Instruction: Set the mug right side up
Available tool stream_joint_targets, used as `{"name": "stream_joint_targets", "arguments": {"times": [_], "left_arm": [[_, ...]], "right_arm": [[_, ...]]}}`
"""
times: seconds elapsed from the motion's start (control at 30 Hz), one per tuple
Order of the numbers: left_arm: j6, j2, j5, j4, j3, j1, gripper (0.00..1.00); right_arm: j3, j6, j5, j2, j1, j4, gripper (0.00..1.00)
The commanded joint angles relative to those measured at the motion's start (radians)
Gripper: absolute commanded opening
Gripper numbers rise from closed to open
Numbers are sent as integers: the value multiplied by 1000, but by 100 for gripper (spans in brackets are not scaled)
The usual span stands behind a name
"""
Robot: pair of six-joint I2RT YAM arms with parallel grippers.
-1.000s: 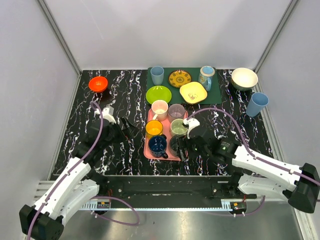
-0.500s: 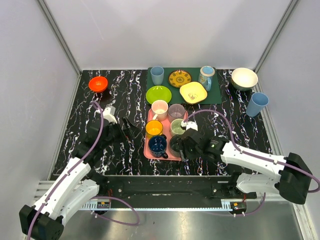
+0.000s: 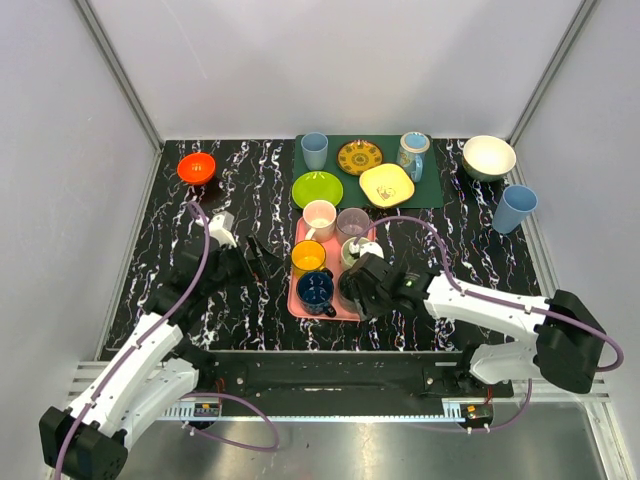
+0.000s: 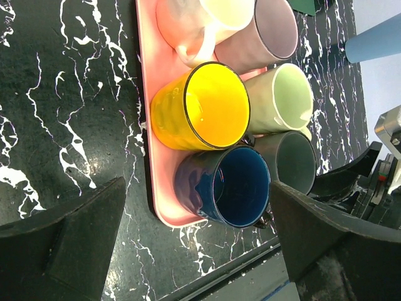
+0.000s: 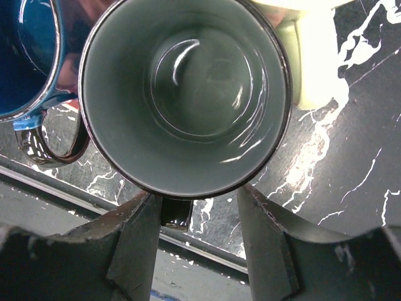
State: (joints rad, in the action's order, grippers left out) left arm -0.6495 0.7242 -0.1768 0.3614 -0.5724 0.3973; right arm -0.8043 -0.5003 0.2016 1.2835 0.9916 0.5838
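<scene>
A dark grey mug (image 5: 188,94) stands mouth up at the front right corner of the pink tray (image 3: 297,303). It also shows in the left wrist view (image 4: 294,162). My right gripper (image 3: 354,290) hangs right over it and hides most of it in the top view. In the right wrist view the right gripper (image 5: 197,226) is open, and the mug's handle (image 5: 175,212) sits between the fingers, close to the left finger (image 5: 135,244). My left gripper (image 3: 258,256) is open and empty, left of the tray.
The tray also holds a blue mug (image 3: 316,290), a yellow mug (image 3: 308,256), a pale green mug (image 4: 279,99), a lilac mug (image 3: 352,222) and a pink mug (image 3: 319,215). Behind is a green mat (image 3: 430,188) with plates. An orange bowl (image 3: 196,167) stands far left, a white bowl (image 3: 488,156) far right.
My right gripper has moved down over the grey mug and turned a little. The left arm has barely moved.
</scene>
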Motion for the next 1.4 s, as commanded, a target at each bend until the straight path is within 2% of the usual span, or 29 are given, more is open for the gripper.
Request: {"name": "stream_joint_targets", "arguments": {"times": [0.0,0.1,0.2,0.33,0.5,0.77,0.93,1.03,1.17,1.3,1.37], "left_arm": [[14,-5,-29,-59,-7,2,99],[14,-11,-30,-61,-6,2,98],[16,-14,-27,-61,-3,2,98],[17,-14,-32,-59,-1,3,96],[14,-23,-33,-61,-1,2,95],[13,-48,-18,-39,-26,2,93],[16,-66,5,-21,-61,3,93],[7,-83,31,-7,-84,2,92],[-24,-135,51,-35,-96,2,92],[-106,-270,-27,-295,-11,3,94],[-127,-282,-111,-382,-1,2,98]], "right_arm": [[-55,43,47,28,5,10,55],[-62,52,50,40,7,14,51],[-70,57,58,56,5,17,42],[-67,48,68,60,10,25,26],[-73,28,78,50,33,45,0],[-205,-9,76,-44,122,198,0],[-308,-41,71,-153,131,287,0],[-346,-75,53,-229,131,281,0],[-334,-113,-37,-367,130,113,0],[-238,-130,-93,-493,121,-242,0],[-216,-124,-151,-513,104,-343,0]]}}
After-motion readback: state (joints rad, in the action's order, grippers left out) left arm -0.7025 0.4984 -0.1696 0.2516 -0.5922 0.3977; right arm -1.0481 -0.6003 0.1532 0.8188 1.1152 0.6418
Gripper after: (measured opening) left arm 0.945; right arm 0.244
